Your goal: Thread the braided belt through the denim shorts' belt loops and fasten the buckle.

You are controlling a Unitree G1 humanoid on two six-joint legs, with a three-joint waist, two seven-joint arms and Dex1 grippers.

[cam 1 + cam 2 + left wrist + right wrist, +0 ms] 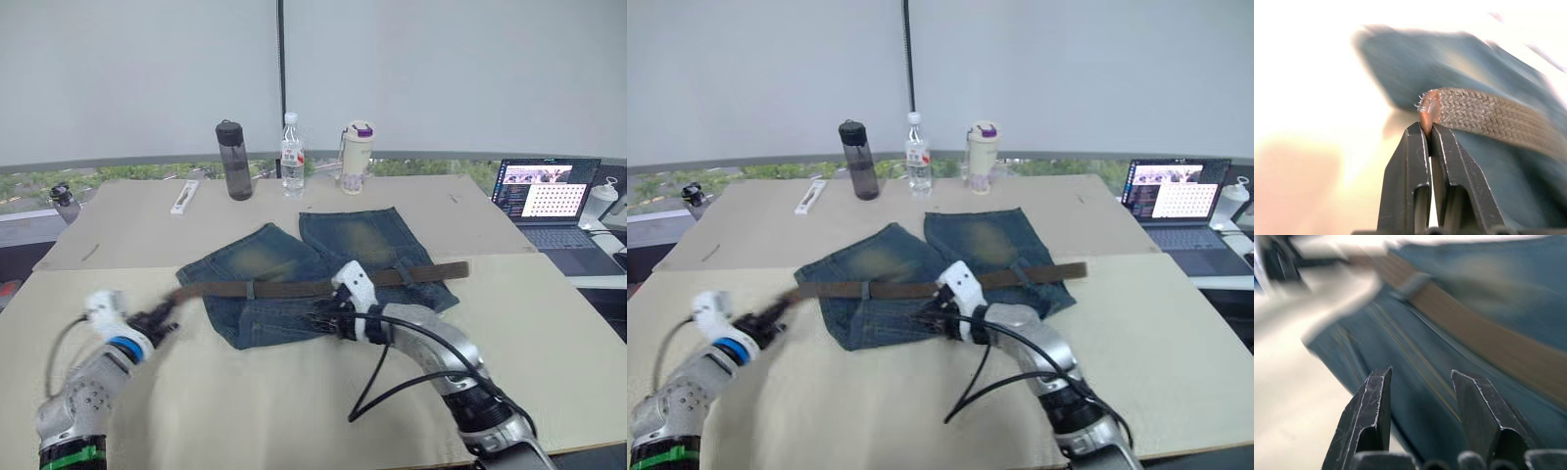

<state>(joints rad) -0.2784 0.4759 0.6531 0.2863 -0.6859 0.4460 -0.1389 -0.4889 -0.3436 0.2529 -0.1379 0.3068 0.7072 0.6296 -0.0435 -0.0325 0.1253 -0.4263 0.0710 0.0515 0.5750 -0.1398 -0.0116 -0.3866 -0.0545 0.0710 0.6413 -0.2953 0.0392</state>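
Dark bottle (pixel 234 161), clear water bottle (pixel 292 156), cream tumbler (pixel 357 157), white remote (pixel 184 197), open laptop (pixel 547 204)

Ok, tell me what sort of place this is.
Probably an office or lab: a large work table by a window, an open laptop at its edge, and drink bottles at the back.

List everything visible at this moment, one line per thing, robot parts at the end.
denim shorts: one, faded blue, flat mid-table, waistband toward the robot.
braided belt: one, brown, across the waistband under a belt loop.
dark bottle: one, smoky grey, far side.
clear bottle: one, white cap, beside it.
tumbler: one, cream, purple lid.
white flat item: one, far left.
laptop: one, open, far right.
left gripper: shut on the belt's tip.
right gripper: open over the shorts.
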